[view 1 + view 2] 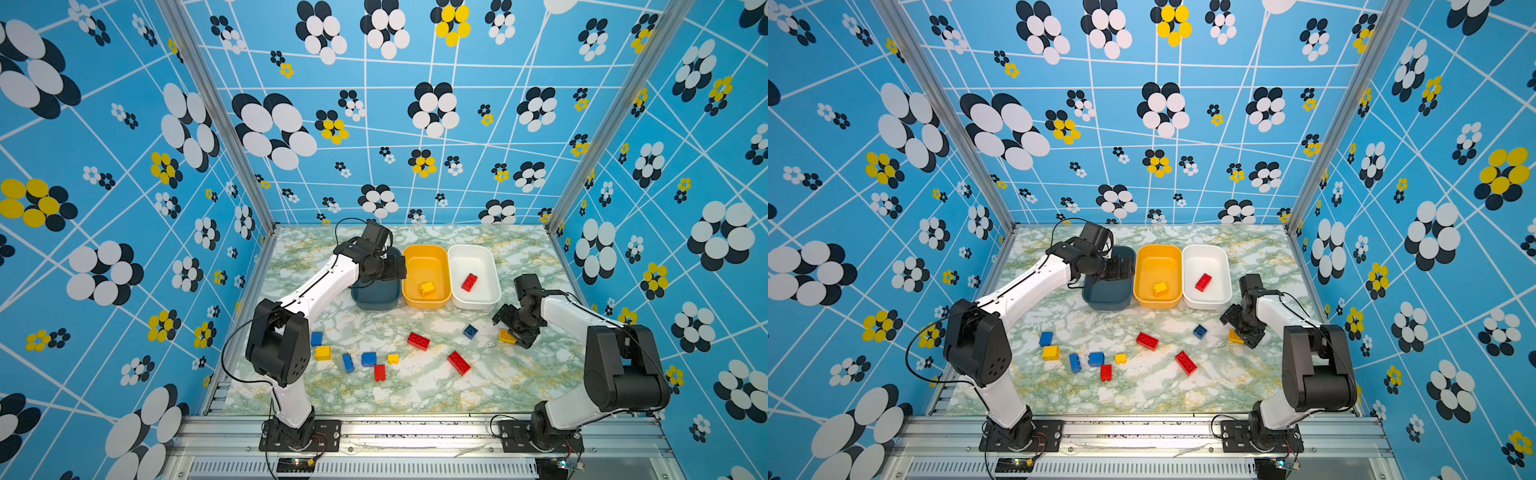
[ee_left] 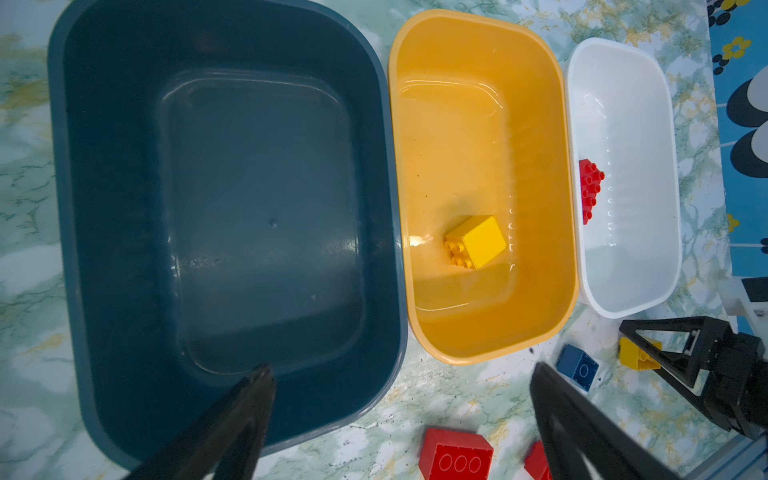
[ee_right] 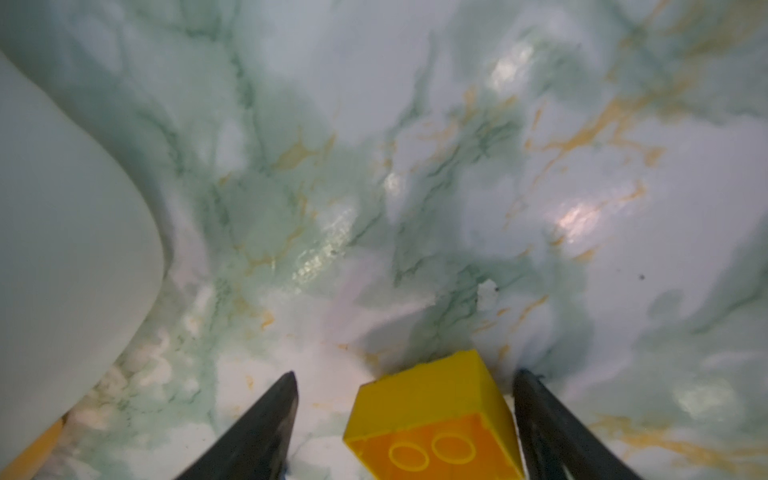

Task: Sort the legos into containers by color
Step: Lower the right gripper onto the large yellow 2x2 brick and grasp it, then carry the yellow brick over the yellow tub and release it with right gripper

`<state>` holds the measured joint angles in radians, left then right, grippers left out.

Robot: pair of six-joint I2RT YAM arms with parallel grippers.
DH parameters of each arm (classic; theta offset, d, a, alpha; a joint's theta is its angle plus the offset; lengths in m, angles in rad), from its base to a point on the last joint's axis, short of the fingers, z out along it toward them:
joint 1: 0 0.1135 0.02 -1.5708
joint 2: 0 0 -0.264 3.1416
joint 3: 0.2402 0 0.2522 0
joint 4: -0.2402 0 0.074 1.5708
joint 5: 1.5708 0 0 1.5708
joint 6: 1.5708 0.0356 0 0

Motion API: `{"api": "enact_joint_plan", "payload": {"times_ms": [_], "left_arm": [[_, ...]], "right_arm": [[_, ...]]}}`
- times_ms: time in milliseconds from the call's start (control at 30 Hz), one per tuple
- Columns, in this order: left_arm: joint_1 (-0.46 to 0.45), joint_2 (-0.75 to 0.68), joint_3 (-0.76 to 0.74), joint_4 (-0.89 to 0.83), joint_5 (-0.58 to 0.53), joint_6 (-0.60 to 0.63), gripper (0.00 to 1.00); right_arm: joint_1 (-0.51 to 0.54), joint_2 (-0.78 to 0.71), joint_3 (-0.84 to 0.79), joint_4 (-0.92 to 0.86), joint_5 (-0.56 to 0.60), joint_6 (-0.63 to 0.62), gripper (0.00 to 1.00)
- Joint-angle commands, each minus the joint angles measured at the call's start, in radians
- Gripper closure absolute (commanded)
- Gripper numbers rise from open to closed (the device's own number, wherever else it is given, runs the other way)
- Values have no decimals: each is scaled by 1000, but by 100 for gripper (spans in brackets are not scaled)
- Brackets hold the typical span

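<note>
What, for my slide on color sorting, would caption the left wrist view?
Open left gripper above the empty teal tub; yellow tub holds one yellow brick, white tub one red brick.

The left hand hangs with its fingers spread wide over the near rim of the dark teal tub. Just right of it, the yellow tub holds a yellow brick; the white tub holds a red brick

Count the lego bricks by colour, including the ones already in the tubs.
Red bricks: 4
Blue bricks: 4
Yellow bricks: 4
Total: 12
</note>
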<state>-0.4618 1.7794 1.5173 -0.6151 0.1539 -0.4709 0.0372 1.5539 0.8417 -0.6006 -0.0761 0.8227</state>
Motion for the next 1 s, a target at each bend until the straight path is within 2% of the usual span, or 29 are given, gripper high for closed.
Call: {"api": "enact_joint_plan", "payload": {"times_ms": [0,200,333,567,800,967], "left_arm": [[13,-49,-35,15,15,8,2],[24,-83,-80,33,19,7,2],[29,-103,-104,41,22,7,2],[39,-125,-132,51,34,11,2],[47,-146,-147,54,42,18,2],[50,-163,-165,59,42,20,2]], "right_arm": [[9,16,-54,14,-77,108,24],[8,-10,-81,26,-81,137,28],[19,-19,-61,-3,-53,88,27],[24,-10,-63,-15,-29,56,33],[36,-23,-64,-37,-6,44,54],[58,-54,-53,-59,-1,34,60]]}}
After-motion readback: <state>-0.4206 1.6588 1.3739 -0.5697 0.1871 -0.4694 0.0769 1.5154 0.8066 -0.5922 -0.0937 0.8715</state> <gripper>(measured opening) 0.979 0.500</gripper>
